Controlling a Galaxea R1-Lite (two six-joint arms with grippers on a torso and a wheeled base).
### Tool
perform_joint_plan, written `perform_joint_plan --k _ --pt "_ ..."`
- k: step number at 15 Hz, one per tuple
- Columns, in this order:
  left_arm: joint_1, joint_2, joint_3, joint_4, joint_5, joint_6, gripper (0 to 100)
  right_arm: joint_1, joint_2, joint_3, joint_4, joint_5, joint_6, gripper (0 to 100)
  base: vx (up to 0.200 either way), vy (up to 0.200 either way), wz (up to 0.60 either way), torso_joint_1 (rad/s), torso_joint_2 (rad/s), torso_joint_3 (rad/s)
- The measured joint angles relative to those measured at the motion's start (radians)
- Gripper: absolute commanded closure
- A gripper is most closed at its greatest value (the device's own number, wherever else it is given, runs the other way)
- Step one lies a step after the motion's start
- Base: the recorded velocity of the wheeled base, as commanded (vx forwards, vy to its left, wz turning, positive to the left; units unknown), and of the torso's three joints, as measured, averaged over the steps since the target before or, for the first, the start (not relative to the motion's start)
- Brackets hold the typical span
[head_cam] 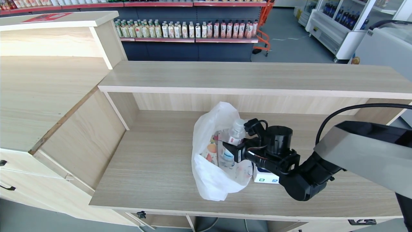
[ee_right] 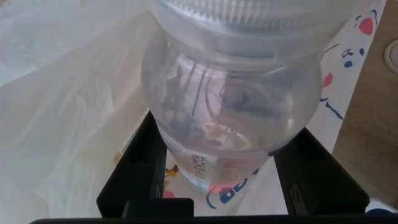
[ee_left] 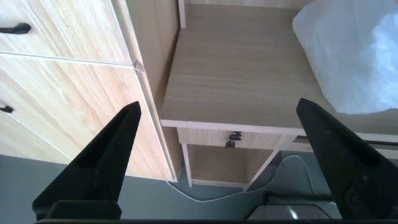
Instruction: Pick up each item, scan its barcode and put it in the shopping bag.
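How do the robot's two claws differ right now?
The left claw is open and empty; the right claw is shut on a clear bottle. The left claw hangs by the counter near its front edge, apart from the bag; the right claw is at the bag's open mouth. Both have two black fingers.

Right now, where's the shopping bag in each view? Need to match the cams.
Head view: shopping bag in the middle of the counter, bottle in its mouth.
Left wrist view: shopping bag beyond the left gripper, on the counter.
Right wrist view: shopping bag behind the bottle held by the right gripper.
Shared landmark: the counter.
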Motion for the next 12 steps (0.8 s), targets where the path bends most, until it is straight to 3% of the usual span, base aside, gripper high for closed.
perform_joint_plan --k 6,7,12 --pt "0.0 0.0 0.0 0.0 0.0 0.0 0 -0.008 0.05 -0.049 0.0 -0.001 -0.027 100 0.0 0.0 0.0 0.0 0.0 0.0" --pt "0.0 0.0 0.0 0.0 0.0 0.0 0 -0.008 0.056 -0.062 0.001 0.0 -0.027 0 0.0 0.0 0.0 0.0 0.0 0.0" --pt "0.0 0.0 0.0 0.0 0.0 0.0 0 -0.007 0.076 -0.102 0.0 0.006 -0.025 0 0.0 0.0 0.0 0.0 0.0 0.0"
